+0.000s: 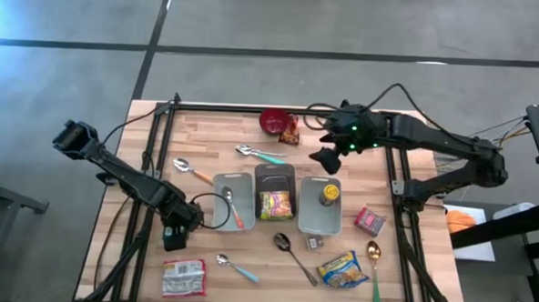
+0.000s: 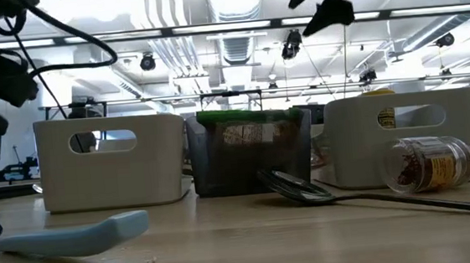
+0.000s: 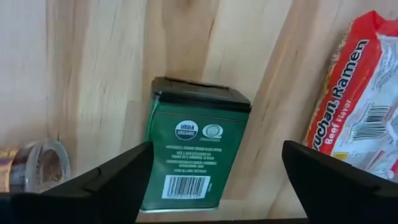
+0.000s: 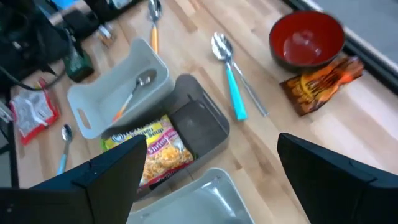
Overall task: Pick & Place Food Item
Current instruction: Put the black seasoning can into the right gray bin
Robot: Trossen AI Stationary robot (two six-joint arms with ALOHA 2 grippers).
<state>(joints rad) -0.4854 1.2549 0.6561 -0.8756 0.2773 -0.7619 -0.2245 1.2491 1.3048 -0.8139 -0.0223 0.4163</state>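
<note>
A dark green tin (image 3: 194,149) lies on its side on the wooden table, barcode face up, near the front left. My left gripper (image 3: 214,186) (image 1: 177,231) hangs over it, pointing down, open, with one finger on either side of the tin; I see no touch. A red-and-white ramen packet (image 3: 360,106) (image 1: 184,277) lies beside the tin. My right gripper (image 4: 211,186) (image 1: 328,155) is open and high above the table's far right part, holding nothing. Below it a dark bin (image 1: 275,189) holds a soup packet (image 4: 155,152).
White bins (image 1: 233,202) (image 1: 320,208) flank the dark bin; one holds a spoon, the other a yellow-lidded jar. A red bowl (image 1: 273,121) and snack packet (image 1: 290,132) sit at the far edge. Spoons, a small jar (image 2: 426,163), a pink box (image 1: 369,219) and a blue packet (image 1: 342,268) lie around.
</note>
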